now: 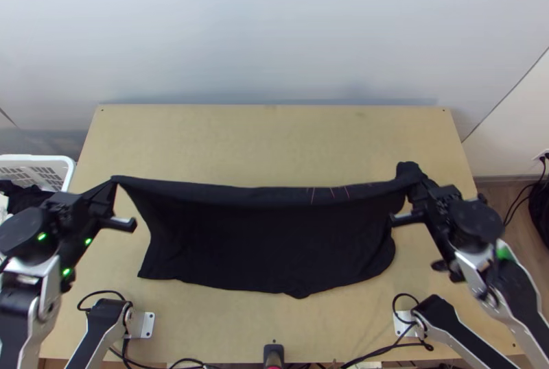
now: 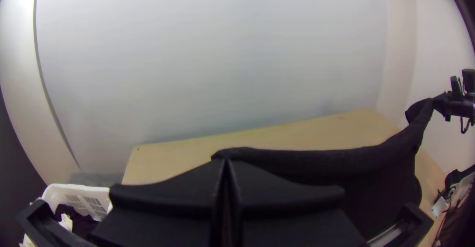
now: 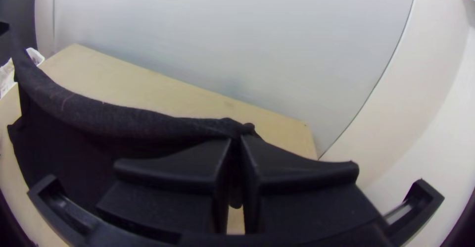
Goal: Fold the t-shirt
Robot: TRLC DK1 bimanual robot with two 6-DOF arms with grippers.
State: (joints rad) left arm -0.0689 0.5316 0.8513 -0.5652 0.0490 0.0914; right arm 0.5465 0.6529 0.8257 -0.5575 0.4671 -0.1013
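Left gripper (image 1: 110,187), right gripper (image 1: 417,182): jaws closed on shirt (image 1: 267,249); basket (image 1: 41,158) holds, seemingly, dark cloth (image 1: 22,196).

- Right gripper (image 1: 414,177): its black fingers (image 3: 190,165) close together on a gathered bit of the black T-shirt (image 3: 133,121). Taking twelve o'clock as straight across the counter (image 3: 148,86):
- From the tips, the T-shirt's raised edge runs in a sagging band towards nine o'clock, thin reddish marks on it; darker cloth hangs below.
- White basket (image 3: 34,56), partly seen, near nine o'clock.
- Counter's far corner at one o'clock.
- Pale wall panel (image 3: 237,34) at twelve.
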